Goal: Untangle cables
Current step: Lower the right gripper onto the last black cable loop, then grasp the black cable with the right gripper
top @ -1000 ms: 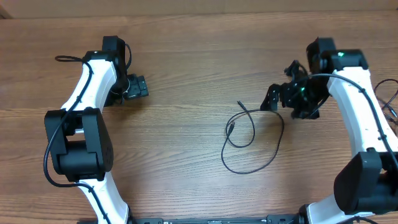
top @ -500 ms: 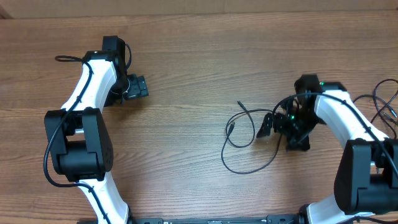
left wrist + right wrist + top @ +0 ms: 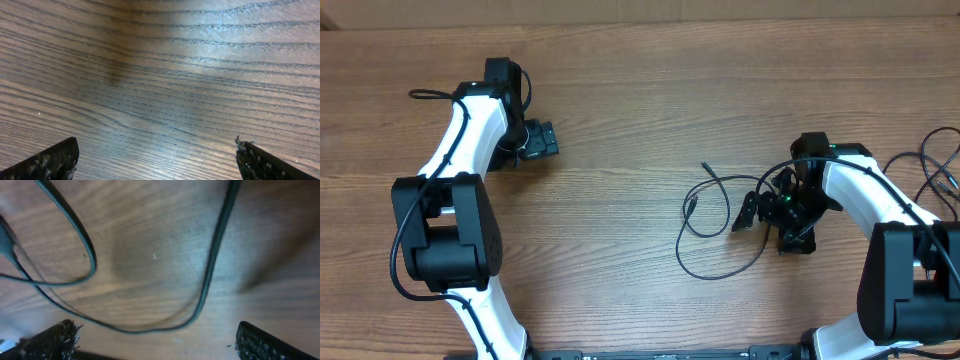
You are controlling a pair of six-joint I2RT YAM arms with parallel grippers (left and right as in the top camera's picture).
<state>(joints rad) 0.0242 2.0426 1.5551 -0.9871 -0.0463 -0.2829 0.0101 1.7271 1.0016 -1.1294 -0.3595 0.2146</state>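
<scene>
Brown wood-grain table (image 3: 620, 90) with looped thin black cable (image 3: 215, 255) under the spread right end effector (image 3: 768, 228); left end effector (image 3: 542, 140) also spread, well apart.

Thin black cable (image 3: 728, 213) (image 3: 213, 260), slack and flat on the wood, at 3 o'clock from table centre. Crossed into one small loop, with a wider arc toward 6 o'clock. Small plug ends (image 3: 689, 205) at the loop's 10 o'clock side.

Overhead, soft even light falls on the table (image 3: 620, 120), sharp throughout, with only faint shadows. The left wrist view carries a pale glare patch near its top, dimming toward the lower left. The right wrist view is dimmer and soft, the cable (image 3: 216, 255) blurred, with dark shadow at right
</scene>
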